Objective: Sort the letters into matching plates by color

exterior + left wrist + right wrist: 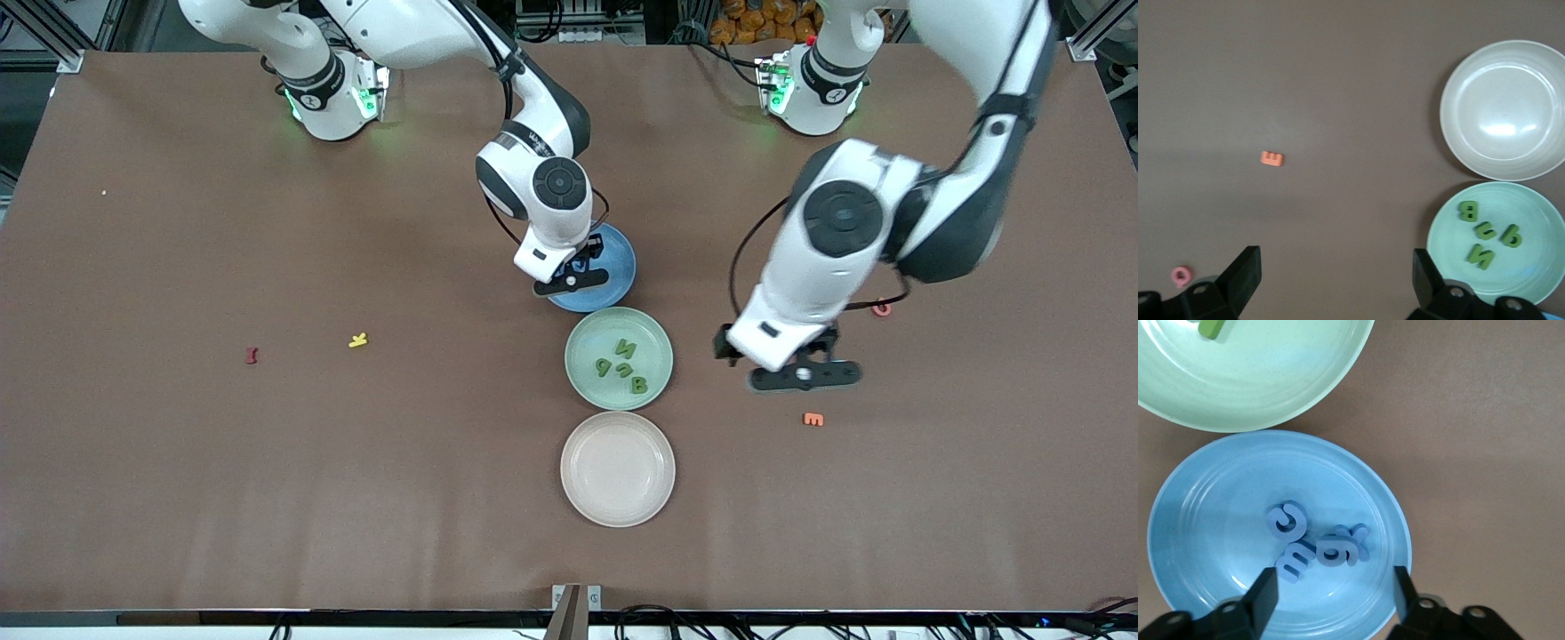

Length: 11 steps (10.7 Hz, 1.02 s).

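The blue plate holds several blue letters bunched near its middle. My right gripper hangs open just over that plate, its fingers straddling bare plate beside the letters, holding nothing. The mint green plate sits next to the blue one, nearer the front camera, with several green letters in it. My left gripper is open and empty over bare table beside the green plate, toward the left arm's end.
A cream-white plate lies nearest the front camera, in line with the other two. An orange E and a pink piece lie near the left gripper. A yellow piece and a red piece lie toward the right arm's end.
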Each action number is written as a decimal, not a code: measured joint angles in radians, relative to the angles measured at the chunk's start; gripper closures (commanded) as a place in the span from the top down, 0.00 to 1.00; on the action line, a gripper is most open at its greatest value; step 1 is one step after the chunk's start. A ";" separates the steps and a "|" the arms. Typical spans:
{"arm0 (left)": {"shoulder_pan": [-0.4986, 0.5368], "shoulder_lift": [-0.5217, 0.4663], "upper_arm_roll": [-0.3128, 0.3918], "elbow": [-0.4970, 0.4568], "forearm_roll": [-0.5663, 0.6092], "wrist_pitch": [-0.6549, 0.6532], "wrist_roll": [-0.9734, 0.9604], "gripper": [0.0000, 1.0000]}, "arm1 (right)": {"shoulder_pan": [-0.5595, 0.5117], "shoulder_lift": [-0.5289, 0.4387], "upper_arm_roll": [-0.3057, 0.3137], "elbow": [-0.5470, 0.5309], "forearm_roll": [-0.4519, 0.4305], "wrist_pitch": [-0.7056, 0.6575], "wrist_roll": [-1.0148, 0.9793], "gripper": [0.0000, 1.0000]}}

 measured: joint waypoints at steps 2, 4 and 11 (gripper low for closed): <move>0.060 -0.078 -0.001 0.002 -0.024 -0.061 0.050 1.00 | -0.009 -0.001 -0.007 0.001 -0.001 0.000 -0.017 1.00; 0.096 -0.157 0.000 0.001 -0.060 -0.099 0.061 1.00 | -0.061 -0.009 -0.025 0.008 -0.002 -0.011 -0.078 1.00; 0.143 -0.348 0.151 -0.002 -0.268 -0.293 0.469 1.00 | -0.411 -0.068 -0.154 0.103 -0.016 -0.171 -0.416 1.00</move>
